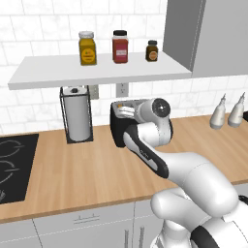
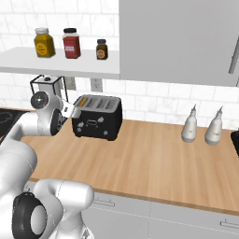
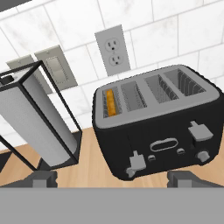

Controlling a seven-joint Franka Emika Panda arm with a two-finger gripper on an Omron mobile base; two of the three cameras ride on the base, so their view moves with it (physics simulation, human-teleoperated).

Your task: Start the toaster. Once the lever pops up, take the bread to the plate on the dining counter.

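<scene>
The black toaster (image 3: pixel 157 127) stands on the wood counter against the tiled wall, also seen in the right base view (image 2: pixel 99 117) and half hidden behind my arm in the left base view (image 1: pixel 116 130). The bread (image 3: pixel 111 102), a thin orange-brown slice, sits sunk in the toaster's leftmost slot. On the toaster's front the left lever (image 3: pixel 136 161) sits lower than the right lever (image 3: pixel 199 130). My gripper (image 3: pixel 116 180) is open, facing the toaster's front from close by, with nothing between its fingertips (image 3: pixel 43 179). It hangs just in front of the toaster (image 2: pixel 70 110). The plate and dining counter are out of view.
A wire-framed paper-towel holder (image 1: pixel 77 116) stands left of the toaster. Above it a shelf (image 1: pixel 97 70) carries three jars. Two pale bottles (image 2: pixel 200 126) stand at the right, and a black cooktop (image 1: pixel 12 164) lies at the left. Wall outlets (image 3: pixel 112 50) are behind the toaster.
</scene>
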